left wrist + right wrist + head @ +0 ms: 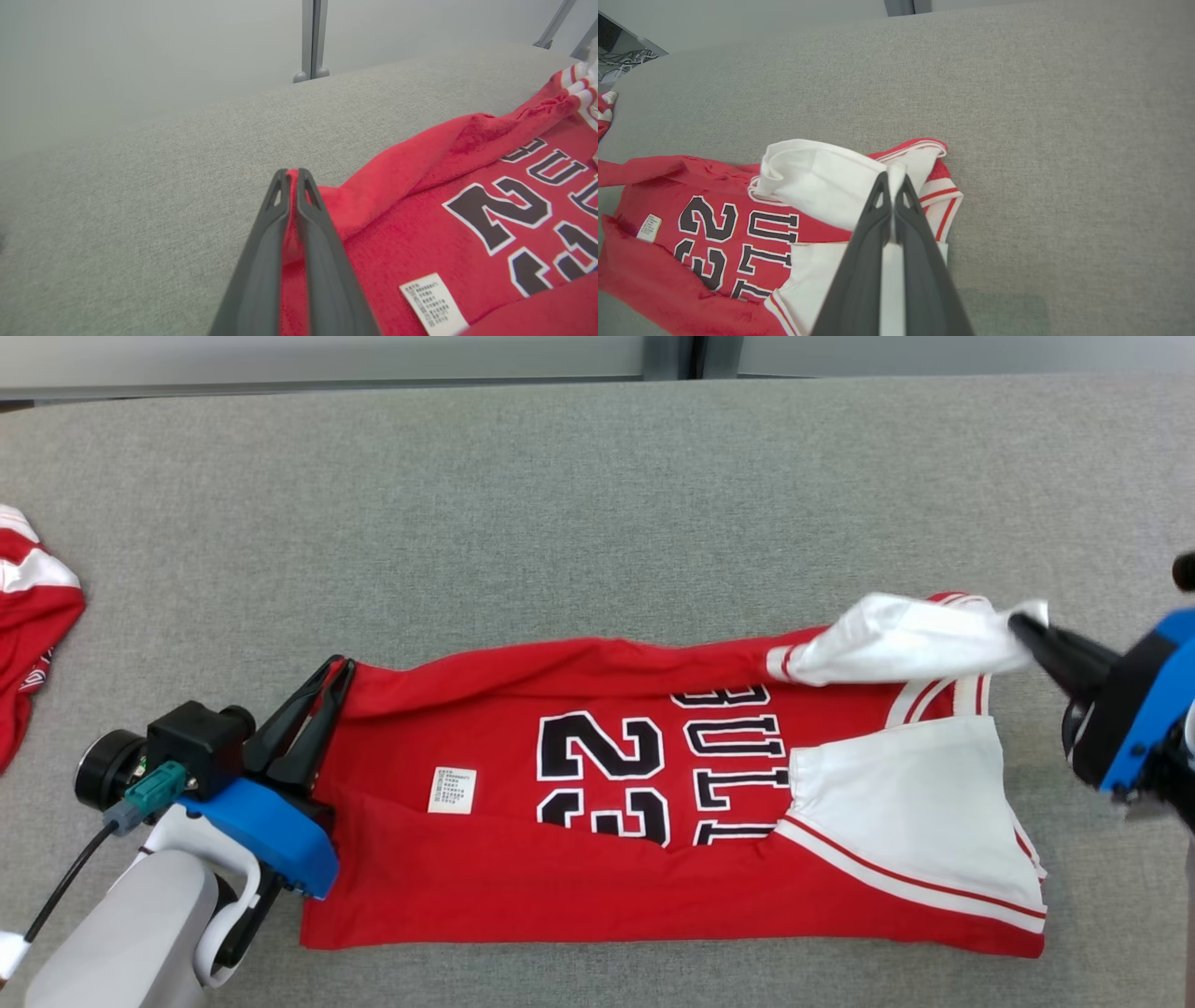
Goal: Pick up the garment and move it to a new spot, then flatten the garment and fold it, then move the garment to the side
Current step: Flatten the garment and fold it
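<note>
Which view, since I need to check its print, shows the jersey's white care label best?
The left wrist view: the care label is largest there, lines of print visible, though its bottom is cut off. The head view shows it whole but small on the jersey; the right wrist view, tiny and tilted.

The left gripper [338, 665], on a pale forearm [131, 933] with a blue plastic wrist shell [271, 835], has its long dark fingers pinched on the red and white jersey [523, 887]. The right gripper [1019, 623] reaches in from the side, likewise clamped on it.
</note>
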Robot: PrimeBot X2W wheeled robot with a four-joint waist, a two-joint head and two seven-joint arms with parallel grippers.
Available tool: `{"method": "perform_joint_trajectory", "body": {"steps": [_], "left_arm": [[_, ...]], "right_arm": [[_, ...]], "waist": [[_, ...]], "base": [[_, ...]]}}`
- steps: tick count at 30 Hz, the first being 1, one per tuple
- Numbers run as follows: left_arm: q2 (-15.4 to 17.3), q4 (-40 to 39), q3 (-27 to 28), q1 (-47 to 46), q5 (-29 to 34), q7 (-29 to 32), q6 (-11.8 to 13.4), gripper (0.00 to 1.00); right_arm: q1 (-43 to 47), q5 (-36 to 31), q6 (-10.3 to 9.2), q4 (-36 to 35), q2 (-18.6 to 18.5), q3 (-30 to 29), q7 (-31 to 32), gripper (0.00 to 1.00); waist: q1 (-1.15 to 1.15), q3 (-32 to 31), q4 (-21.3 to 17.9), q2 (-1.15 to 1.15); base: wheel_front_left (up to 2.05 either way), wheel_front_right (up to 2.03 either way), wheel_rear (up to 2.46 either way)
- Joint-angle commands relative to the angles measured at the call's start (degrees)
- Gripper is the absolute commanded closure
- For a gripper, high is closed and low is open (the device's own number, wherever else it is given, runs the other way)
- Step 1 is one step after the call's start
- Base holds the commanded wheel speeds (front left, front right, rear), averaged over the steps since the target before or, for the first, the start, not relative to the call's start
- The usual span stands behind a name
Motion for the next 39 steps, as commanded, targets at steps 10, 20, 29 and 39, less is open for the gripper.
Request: {"method": "perform_joint_trajectory", "body": {"steps": [10,20,29,39], "left_arm": [[0.1,5.4,-0.2,0.7,1.8,-4.4,0.0,1.00],[-2.9,7.2,2.6,2.9,0.4,-5.6,1.7,1.00],[-8.0,5.8,8.9,6.9,-1.4,-5.7,2.5,0.00],[-15.9,2.2,20.9,14.1,-0.7,-5.7,2.4,0.00]], "right_arm": [[13.1,0.3,0.03,-9.8,5.0,-2.6,5.2,1.00],[20.3,-1.7,0.03,-12.2,7.7,-2.5,5.6,0.92],[25.2,-3.5,0.03,-12.4,9.2,-1.8,5.3,0.00],[25.3,-10.5,0.03,-9.9,9.9,-4.4,-10.5,0.00]], "waist": [[0.01,-1.0,-1.8,0.00],[0.01,-2.5,-1.7,0.00],[0.01,-5.4,-0.5,0.00],[0.01,-9.8,1.2,0.00]], "base": [[0.00,0.00,0.00],[0.00,0.00,0.00],[0.00,0.00,0.00],[0.00,0.00,0.00]]}}
